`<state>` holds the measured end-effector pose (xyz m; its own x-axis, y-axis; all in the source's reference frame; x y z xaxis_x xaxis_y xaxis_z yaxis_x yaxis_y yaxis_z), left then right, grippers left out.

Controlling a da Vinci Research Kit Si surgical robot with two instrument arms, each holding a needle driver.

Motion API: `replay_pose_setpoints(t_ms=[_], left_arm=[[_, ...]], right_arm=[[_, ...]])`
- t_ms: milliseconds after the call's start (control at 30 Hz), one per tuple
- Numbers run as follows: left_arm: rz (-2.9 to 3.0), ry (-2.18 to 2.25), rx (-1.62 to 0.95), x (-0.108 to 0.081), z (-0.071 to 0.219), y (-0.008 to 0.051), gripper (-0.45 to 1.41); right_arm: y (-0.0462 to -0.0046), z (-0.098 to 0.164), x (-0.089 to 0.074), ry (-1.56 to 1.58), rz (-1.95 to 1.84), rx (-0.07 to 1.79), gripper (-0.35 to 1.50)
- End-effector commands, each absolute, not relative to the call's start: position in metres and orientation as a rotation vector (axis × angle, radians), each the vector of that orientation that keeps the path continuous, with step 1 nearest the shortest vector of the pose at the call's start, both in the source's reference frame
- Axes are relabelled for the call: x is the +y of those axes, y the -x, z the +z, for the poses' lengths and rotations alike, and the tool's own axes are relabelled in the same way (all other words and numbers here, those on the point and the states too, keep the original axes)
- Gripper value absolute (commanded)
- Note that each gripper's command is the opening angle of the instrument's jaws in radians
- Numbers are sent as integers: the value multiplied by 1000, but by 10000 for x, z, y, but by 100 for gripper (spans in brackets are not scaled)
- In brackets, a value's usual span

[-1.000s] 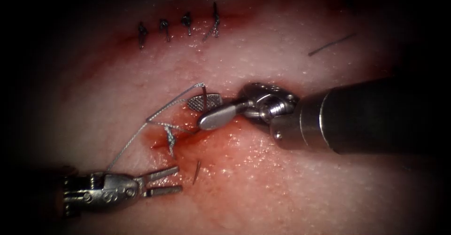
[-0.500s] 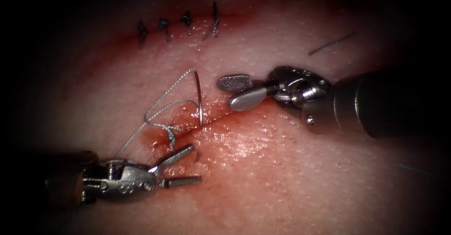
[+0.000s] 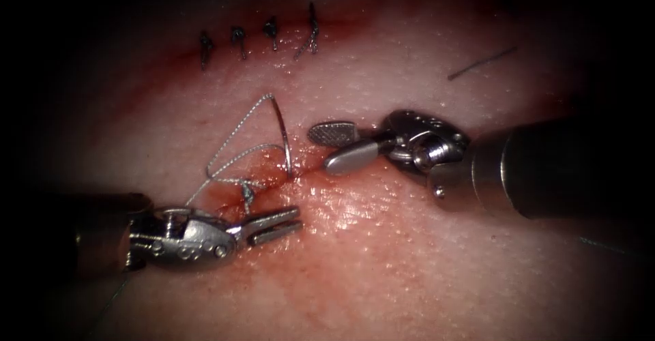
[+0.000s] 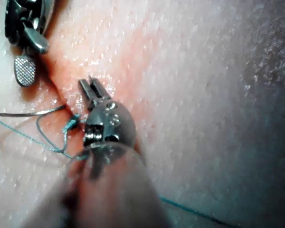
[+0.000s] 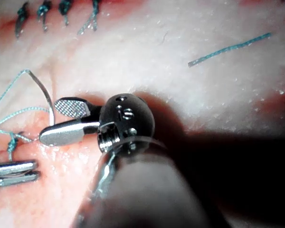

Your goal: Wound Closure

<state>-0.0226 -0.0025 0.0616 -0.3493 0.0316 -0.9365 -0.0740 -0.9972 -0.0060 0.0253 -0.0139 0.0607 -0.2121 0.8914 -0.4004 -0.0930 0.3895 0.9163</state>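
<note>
Your needle [image 3: 285, 136] stands in the tissue [image 3: 423, 259] at the cut [image 3: 300, 174], its thread [image 3: 232, 158] end arching up. Your right tool [image 3: 334, 146] sits jaws apart just right of it; your left tool [image 3: 276, 223], jaws nearly together on the needle's tip, lies below. Draw the needle on through with the left tool next, I judge; open room lies right of the cut, the knotted stitch [image 3: 247, 194] crowds the left.

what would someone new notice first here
The curved needle stands up out of the tissue at the cut, its tip in the left tool's jaws, its thread looping off to the left. The right tool is open beside it, empty; the left tool lies just below the cut, nearly closed on the needle's tip. Four finished stitches sit higher up.
</note>
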Motion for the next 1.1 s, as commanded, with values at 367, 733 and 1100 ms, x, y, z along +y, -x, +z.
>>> replay_pose_setpoints(t_ms=[367,733,1100], left_arm=[[2105,1796,-583,-46,593,232,-45],[1645,1541,-955,-45,531,239,-45],[1367,1459,-1154,-50,509,227,-45]], right_arm=[[-237,592,-132,-294,549,1442,111],[-260,542,-173,-254,393,1346,136],[-284,531,-193,-260,219,1374,114]])
